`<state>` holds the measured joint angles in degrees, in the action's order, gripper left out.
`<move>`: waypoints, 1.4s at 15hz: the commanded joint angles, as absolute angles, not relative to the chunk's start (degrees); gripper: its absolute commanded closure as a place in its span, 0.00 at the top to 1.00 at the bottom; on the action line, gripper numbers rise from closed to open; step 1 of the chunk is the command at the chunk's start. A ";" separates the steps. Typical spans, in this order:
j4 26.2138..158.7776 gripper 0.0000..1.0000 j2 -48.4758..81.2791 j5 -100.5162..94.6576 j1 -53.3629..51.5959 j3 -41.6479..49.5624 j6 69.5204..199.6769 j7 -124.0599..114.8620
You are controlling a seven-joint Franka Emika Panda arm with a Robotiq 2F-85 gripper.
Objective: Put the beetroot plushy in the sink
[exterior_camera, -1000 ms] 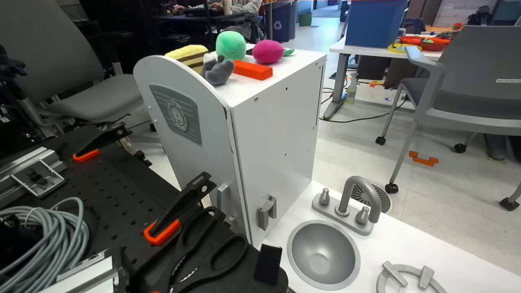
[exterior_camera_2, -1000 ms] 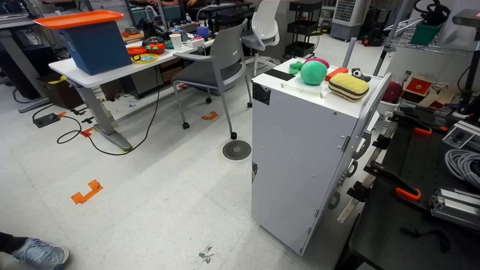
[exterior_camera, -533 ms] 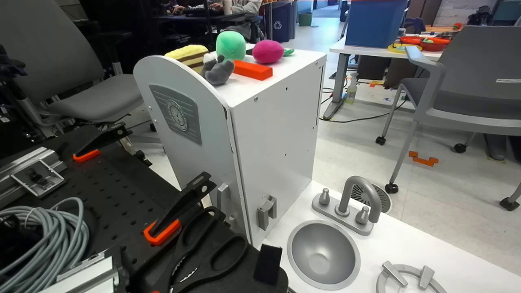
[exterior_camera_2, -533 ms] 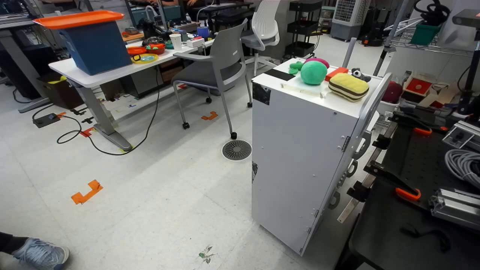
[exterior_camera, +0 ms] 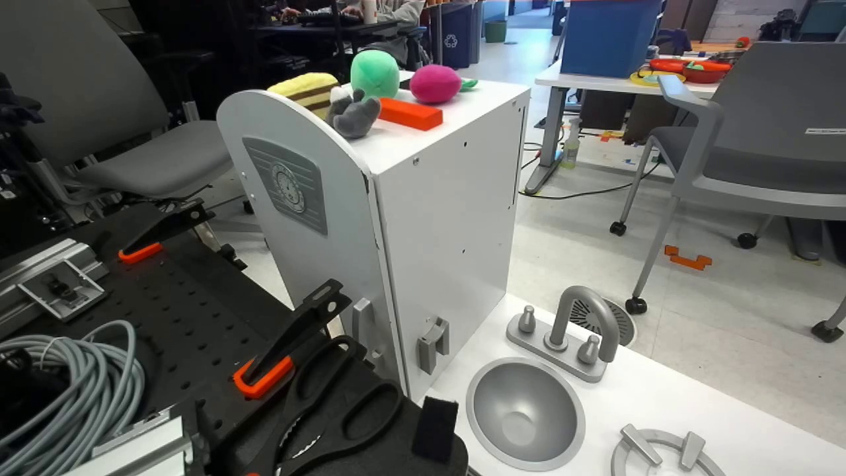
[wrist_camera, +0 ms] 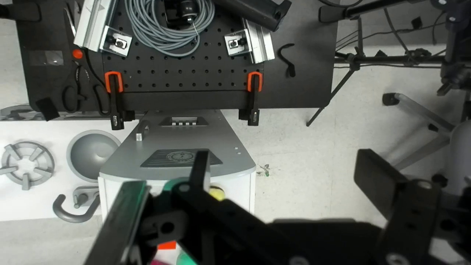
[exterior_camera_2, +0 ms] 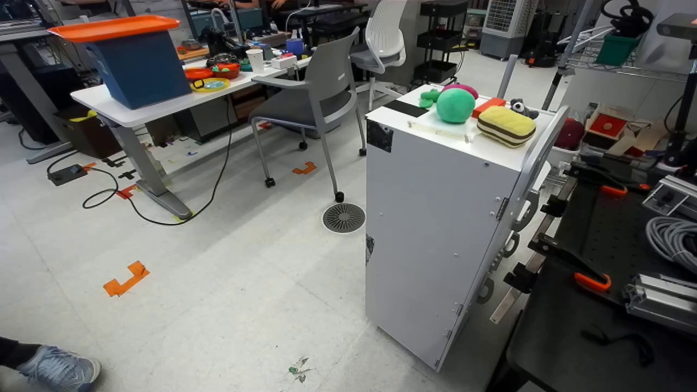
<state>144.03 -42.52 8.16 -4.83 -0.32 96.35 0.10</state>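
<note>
The magenta-pink beetroot plushy (exterior_camera: 435, 84) lies on top of the tall white box in both exterior views, with its green leaves toward the far edge. It is partly hidden behind the green ball in an exterior view (exterior_camera_2: 462, 89). Only a sliver of the plushy (wrist_camera: 159, 262) shows at the bottom edge of the wrist view. The round grey sink (exterior_camera: 522, 423) is set in the lower white counter beside the box; nothing lies in it. The sink also shows in the wrist view (wrist_camera: 92, 154). My gripper (wrist_camera: 283, 163) is open with nothing between its fingers; neither exterior view shows it.
The white box (exterior_camera: 449, 211) stands high beside the sink. The green ball (exterior_camera: 375, 74), orange-red block (exterior_camera: 411, 114), yellow striped plush (exterior_camera_2: 506, 125) and grey toy (exterior_camera: 353, 114) share its top. The faucet (exterior_camera: 581, 317) arches by the sink. Clamps, scissors and cable lie on the black table (wrist_camera: 176, 81).
</note>
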 commanded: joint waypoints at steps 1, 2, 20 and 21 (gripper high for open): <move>141.55 1.00 -42.15 8.45 -1.93 -0.85 99.35 -3.02; 140.91 1.00 -41.89 8.24 -1.11 -0.92 100.93 -4.10; 129.22 1.00 -23.42 1.38 5.75 -0.13 116.62 -12.13; 128.90 1.00 -22.37 1.16 5.74 0.07 116.79 -11.82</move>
<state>131.58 -26.30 2.22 5.52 -0.38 116.04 -11.61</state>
